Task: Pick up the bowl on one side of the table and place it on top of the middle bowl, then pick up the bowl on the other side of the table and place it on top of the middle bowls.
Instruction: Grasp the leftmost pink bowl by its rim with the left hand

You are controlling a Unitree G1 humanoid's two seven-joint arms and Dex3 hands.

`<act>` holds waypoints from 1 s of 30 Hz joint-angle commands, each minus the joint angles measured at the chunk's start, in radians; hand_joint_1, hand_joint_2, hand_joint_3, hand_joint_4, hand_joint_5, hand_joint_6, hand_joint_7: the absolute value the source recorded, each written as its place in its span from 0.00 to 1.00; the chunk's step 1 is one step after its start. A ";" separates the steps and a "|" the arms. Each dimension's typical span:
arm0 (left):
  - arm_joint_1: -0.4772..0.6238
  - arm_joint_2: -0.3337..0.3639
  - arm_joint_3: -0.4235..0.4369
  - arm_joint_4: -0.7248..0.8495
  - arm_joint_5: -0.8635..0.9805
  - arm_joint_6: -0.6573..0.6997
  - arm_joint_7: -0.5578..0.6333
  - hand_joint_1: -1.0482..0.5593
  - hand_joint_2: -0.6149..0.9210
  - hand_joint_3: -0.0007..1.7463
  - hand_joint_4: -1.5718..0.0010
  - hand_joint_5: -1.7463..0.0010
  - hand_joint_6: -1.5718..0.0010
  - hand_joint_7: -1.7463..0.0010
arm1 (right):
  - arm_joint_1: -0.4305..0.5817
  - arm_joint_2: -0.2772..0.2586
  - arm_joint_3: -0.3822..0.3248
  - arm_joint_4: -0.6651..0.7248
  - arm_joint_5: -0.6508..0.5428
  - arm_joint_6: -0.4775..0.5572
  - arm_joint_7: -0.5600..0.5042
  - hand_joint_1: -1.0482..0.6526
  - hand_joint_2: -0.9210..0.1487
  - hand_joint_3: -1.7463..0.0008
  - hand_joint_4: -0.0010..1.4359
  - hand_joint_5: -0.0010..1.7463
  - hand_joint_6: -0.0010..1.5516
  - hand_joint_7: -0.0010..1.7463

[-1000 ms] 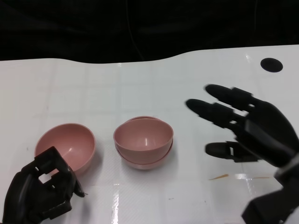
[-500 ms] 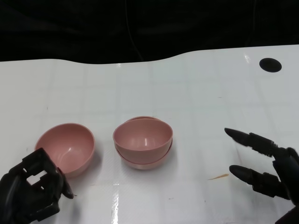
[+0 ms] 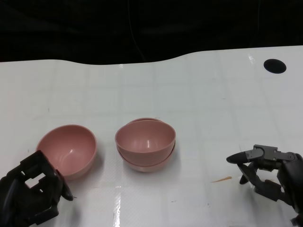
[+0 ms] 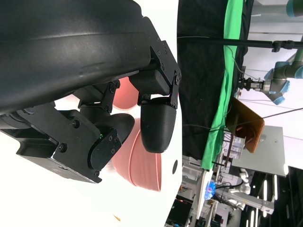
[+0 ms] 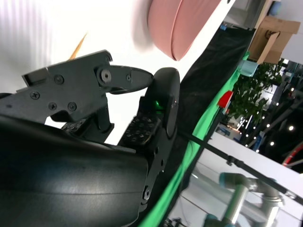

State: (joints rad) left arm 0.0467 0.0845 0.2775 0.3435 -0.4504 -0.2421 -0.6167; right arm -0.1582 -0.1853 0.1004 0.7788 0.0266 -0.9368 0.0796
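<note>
At desk (image 3: pixel 199 99) centre: stacked bowls (image 3: pixel 145 143), one nested in the other, mouths up. Left of them, single bowl (image 3: pixel 67 149), mouth up. Left hand (image 3: pixel 31 194) clenched, empty, just beside that bowl. Right hand (image 3: pixel 267 175) curled, empty, well apart from the stack.

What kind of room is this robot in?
Probably a robotics lab or test studio. A green backdrop cloth hangs beside the white table, another robot arm stands in the background, and pink bowls are set out as practice props.
</note>
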 commanded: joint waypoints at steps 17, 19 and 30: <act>0.049 -0.007 -0.007 -0.105 0.108 -0.119 0.127 0.64 0.81 0.64 0.58 0.06 0.57 0.19 | 0.049 0.067 -0.187 -0.309 0.553 0.848 0.550 0.53 0.33 0.43 0.63 1.00 0.46 0.97; 0.046 -0.009 -0.008 -0.101 0.125 -0.153 0.142 0.64 0.79 0.65 0.60 0.07 0.58 0.21 | 0.050 0.073 -0.208 -0.323 0.554 0.877 0.553 0.53 0.35 0.40 0.63 1.00 0.44 0.99; 0.087 -0.002 -0.046 -0.239 0.361 -0.228 0.356 0.56 0.79 0.45 0.66 0.34 0.57 0.45 | 0.049 0.096 -0.276 -0.349 0.549 0.957 0.558 0.54 0.39 0.33 0.61 1.00 0.44 1.00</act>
State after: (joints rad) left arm 0.1223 0.0676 0.2330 0.1336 -0.1123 -0.4632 -0.2887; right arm -0.1142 -0.0877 -0.1560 0.4352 0.5784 0.0184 0.6292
